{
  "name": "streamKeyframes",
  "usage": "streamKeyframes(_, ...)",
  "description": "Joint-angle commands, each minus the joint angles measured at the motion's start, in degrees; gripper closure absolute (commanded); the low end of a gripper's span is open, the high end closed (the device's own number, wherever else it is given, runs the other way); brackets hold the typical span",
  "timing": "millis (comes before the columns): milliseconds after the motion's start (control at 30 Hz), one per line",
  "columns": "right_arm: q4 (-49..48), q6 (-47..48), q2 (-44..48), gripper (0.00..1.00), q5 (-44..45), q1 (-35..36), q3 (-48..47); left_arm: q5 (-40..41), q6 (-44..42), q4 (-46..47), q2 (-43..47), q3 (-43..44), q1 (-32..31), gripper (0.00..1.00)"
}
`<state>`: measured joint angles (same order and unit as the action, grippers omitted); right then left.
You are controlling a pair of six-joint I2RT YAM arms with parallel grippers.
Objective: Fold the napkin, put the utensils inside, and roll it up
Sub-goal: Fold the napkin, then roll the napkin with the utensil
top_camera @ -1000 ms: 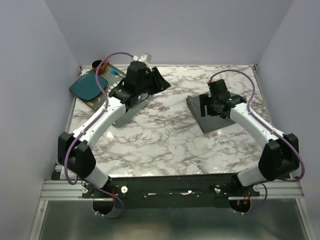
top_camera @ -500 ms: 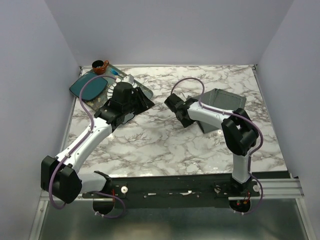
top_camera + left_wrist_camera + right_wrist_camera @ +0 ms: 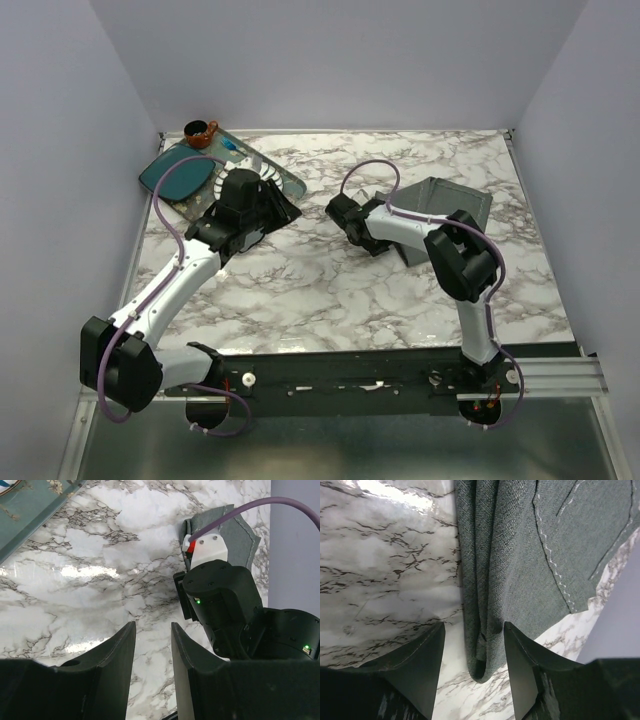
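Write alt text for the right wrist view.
The right gripper, jaws open, straddles the rounded folded edge of a dark grey napkin with pale stitching. The napkin lies in several layers on a white, dark-veined marble table.

We see soft, even light from above in the top view: the table (image 3: 330,290) is bright, and the arms cast only faint, blurred shadows on it. In the left wrist view a white streak of glare lies across the marble at the left, and the left gripper (image 3: 152,630) is nearly black, its detail lost. In the right wrist view glare washes the upper left corner, the napkin (image 3: 520,555) shows a sharp weave, and the right gripper (image 3: 474,627) looks dark and slightly soft.
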<state>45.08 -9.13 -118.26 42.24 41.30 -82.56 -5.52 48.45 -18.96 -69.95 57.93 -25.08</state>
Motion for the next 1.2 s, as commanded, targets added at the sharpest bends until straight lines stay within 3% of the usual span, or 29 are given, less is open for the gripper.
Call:
streamKeyframes(0, -0.2, -1.1, -2.1, 0.41, 4.0, 0.3, -1.8, 1.5, -1.9, -0.3, 0.6, 1.1, 1.1, 0.57)
streamKeyframes(367, -1.9, -2.4, -4.3, 0.46, 7.6, 0.2, -0.8, 2.9, -0.7, -0.4, 0.4, 0.6, 2.4, 0.58)
streamKeyframes(800, -3.2, -3.3, -7.0, 0.64, 9.0, 0.2, -1.8, 3.0, -0.7, 0.3, 0.3, 0.0, 2.8, 0.58)
streamKeyframes(1067, -1.8, -3.6, -7.4, 0.92, 6.5, 0.3, -3.6, 3.1, -1.0, 0.5, 0.5, -1.2, 3.4, 0.58)
streamKeyframes(1100, -1.3, -3.7, -7.4, 0.99, 6.5, 0.3, -4.0, 3.1, -1.0, 0.6, 0.5, -1.4, 3.5, 0.58)
streamKeyframes(1167, -0.5, -4.1, -7.3, 0.99, 5.9, 0.4, -4.4, 3.0, -1.2, 0.6, 0.7, -1.7, 3.7, 0.58)
